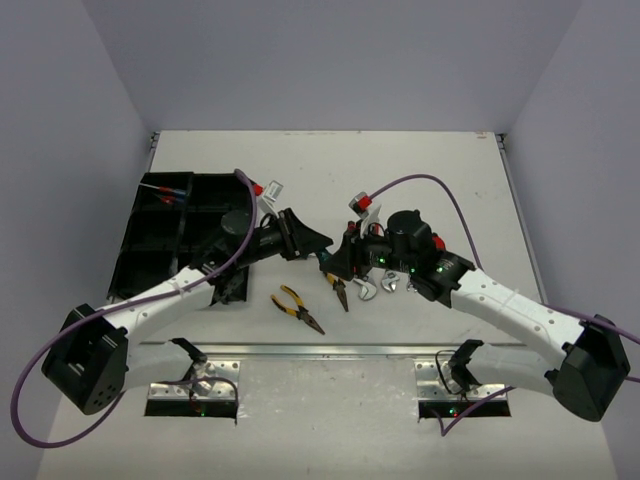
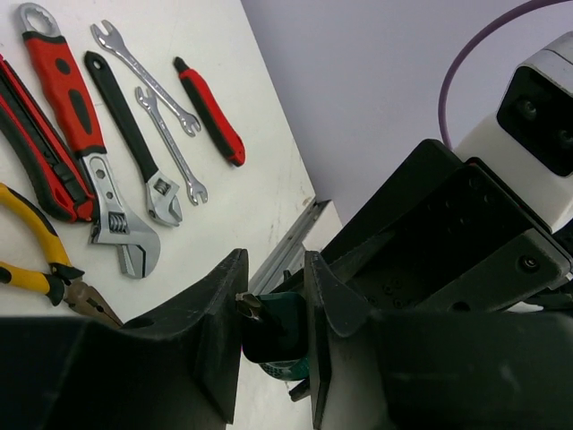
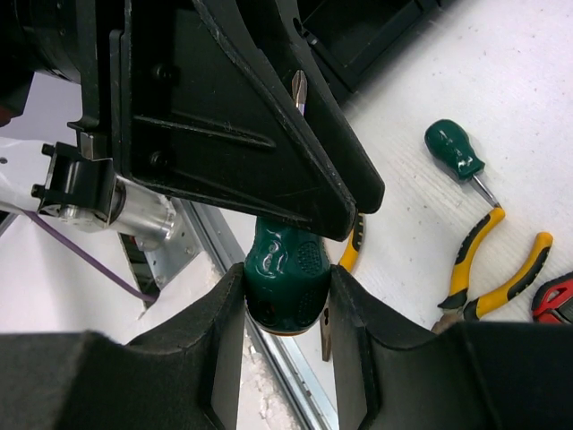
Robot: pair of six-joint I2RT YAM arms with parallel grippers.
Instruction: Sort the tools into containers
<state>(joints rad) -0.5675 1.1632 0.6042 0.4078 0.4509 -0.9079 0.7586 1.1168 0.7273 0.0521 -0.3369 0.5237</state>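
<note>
right hand [image 3: 286, 291] clamps the green screwdriver [image 3: 282, 264] by its handle; left hand [image 2: 274, 287] seemingly clamped on its shaft; long axis runs hand to hand, tray [image 1: 140, 262] nearer the left.

You had a white table [image 1: 300, 160] closed in by plain pale walls [image 1: 330, 60] on its left, far and right sides. A silver metal rail [image 1: 330, 350] ran along the near edge. Just below it sat a perforated metal plate [image 1: 165, 398] on the left and another plate [image 1: 490, 407] on the right.
</note>
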